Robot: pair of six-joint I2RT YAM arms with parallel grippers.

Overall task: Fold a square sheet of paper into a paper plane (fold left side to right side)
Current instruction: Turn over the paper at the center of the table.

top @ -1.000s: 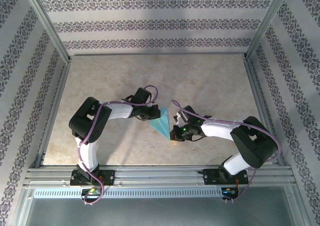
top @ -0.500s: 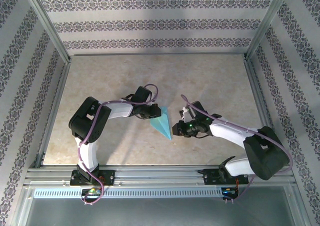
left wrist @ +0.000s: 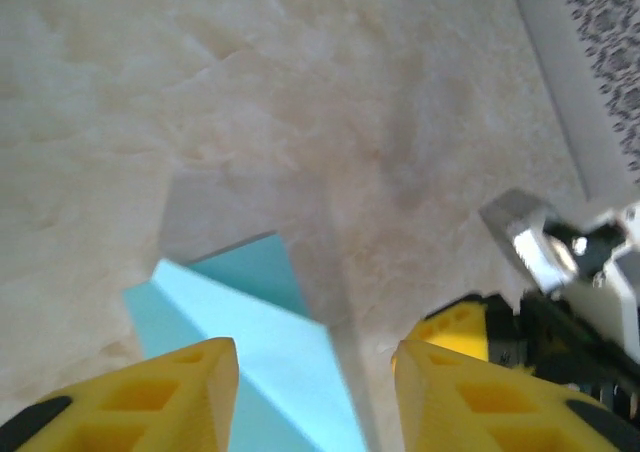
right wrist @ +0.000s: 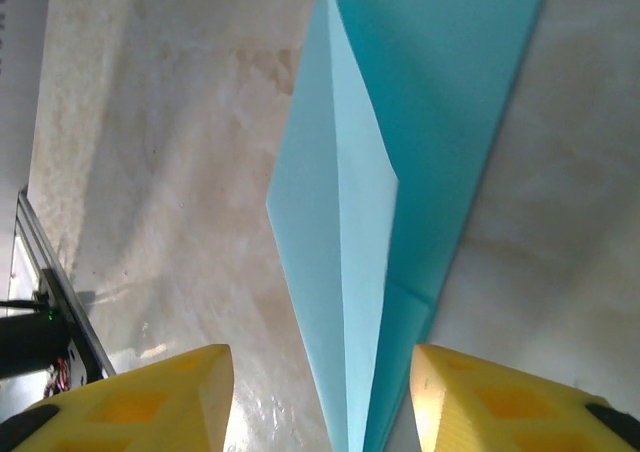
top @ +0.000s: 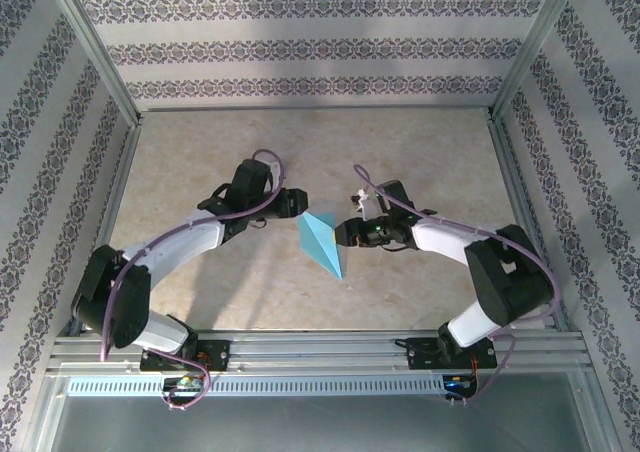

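The paper plane (top: 322, 242) lies mid-counter (top: 430, 152) with a folded flap standing up, already creased into a slim dart with its tip toward the near edge. The left jaws stand apart just left of it and the right jaws apart just right of it, neither gripping anything. I'd judge most folds done, with perhaps a last left-over-right fold remaining.
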